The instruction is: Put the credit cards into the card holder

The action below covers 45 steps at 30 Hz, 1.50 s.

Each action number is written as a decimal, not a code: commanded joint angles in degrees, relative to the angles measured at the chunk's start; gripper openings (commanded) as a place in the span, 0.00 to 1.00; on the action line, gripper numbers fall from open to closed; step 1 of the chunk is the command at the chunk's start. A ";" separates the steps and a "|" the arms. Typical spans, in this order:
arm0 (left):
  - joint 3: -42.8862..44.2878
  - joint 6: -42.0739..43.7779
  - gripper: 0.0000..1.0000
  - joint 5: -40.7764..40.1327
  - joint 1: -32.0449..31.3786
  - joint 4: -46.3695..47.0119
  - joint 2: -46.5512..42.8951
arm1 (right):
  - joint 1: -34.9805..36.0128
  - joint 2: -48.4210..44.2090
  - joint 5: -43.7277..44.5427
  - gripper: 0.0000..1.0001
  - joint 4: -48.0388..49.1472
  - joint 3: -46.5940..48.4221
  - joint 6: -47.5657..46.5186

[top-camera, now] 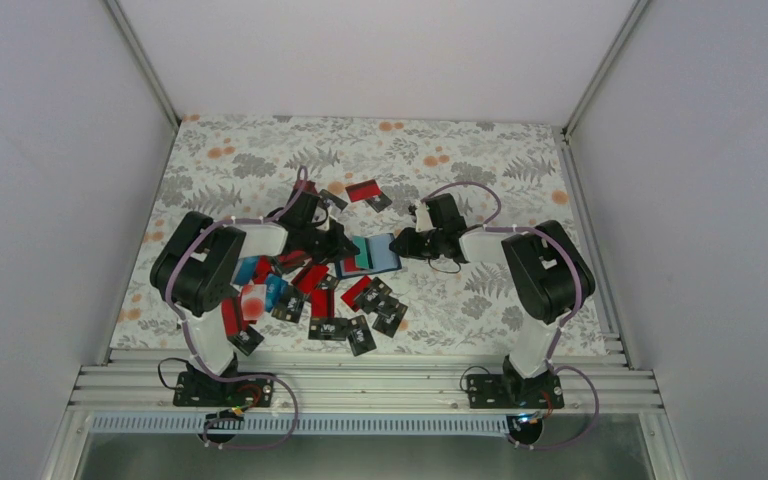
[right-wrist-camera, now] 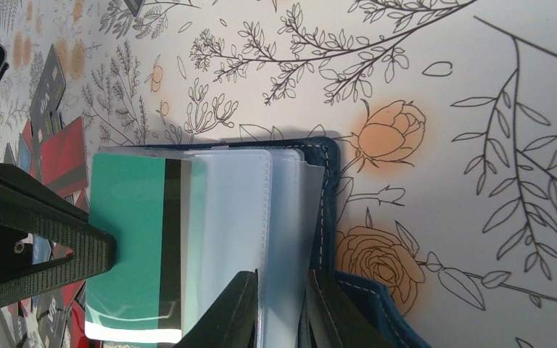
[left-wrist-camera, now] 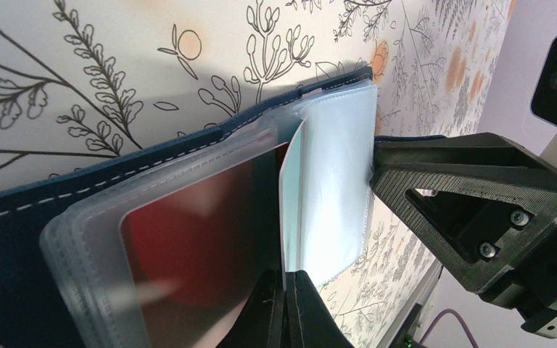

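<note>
The card holder (top-camera: 382, 256) lies open mid-table, its navy cover (left-wrist-camera: 14, 232) down and its clear sleeves (right-wrist-camera: 239, 210) fanned up. My left gripper (left-wrist-camera: 288, 308) is shut on a teal credit card (right-wrist-camera: 130, 246) with a black stripe, and the card's far edge sits in a sleeve mouth. A red card (left-wrist-camera: 188, 239) fills another sleeve. From the right, my right gripper (right-wrist-camera: 279, 312) is part open around the sleeves at the holder's edge. Several loose credit cards (top-camera: 320, 300), mostly red and black, lie near the left arm.
One red card (top-camera: 365, 190) lies apart, farther back on the flowered tablecloth (top-camera: 520, 170). The two grippers (top-camera: 348, 247) (top-camera: 403, 244) face each other closely across the holder. White walls and metal rails (top-camera: 360, 375) enclose the table.
</note>
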 commanded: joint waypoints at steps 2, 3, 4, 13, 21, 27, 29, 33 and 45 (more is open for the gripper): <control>0.34 -0.67 0.02 -2.47 -0.66 0.95 2.12 | 0.92 4.12 1.06 0.20 -9.31 -3.39 -0.48; 0.17 -0.78 0.02 -2.49 -0.80 1.22 2.23 | 0.92 4.18 1.11 0.20 -9.33 -3.42 -0.32; 0.07 -0.96 0.02 -2.54 -0.98 1.47 2.24 | 0.92 4.23 1.18 0.20 -9.40 -3.60 -0.19; 0.21 -1.99 0.02 -3.08 -2.85 3.12 3.18 | 0.92 3.64 1.29 0.20 -9.34 -5.33 1.35; 0.33 -3.10 0.02 -4.13 -4.44 3.73 3.63 | 0.92 3.01 0.73 0.18 -8.40 -6.86 2.54; 0.66 -3.98 0.02 -4.82 -5.40 4.51 3.91 | 0.91 2.54 0.46 0.18 -7.79 -7.70 3.15; 0.99 -3.97 0.02 -4.85 -5.74 4.51 4.36 | 0.92 2.57 0.20 0.18 -7.53 -7.97 3.25; 1.54 -3.77 0.02 -5.17 -6.42 4.46 5.10 | 0.91 2.41 -0.40 0.17 -7.03 -8.32 3.26; 2.76 -3.10 0.02 -6.34 -7.65 2.82 6.12 | 0.85 2.04 -0.86 0.17 -7.01 -8.55 2.74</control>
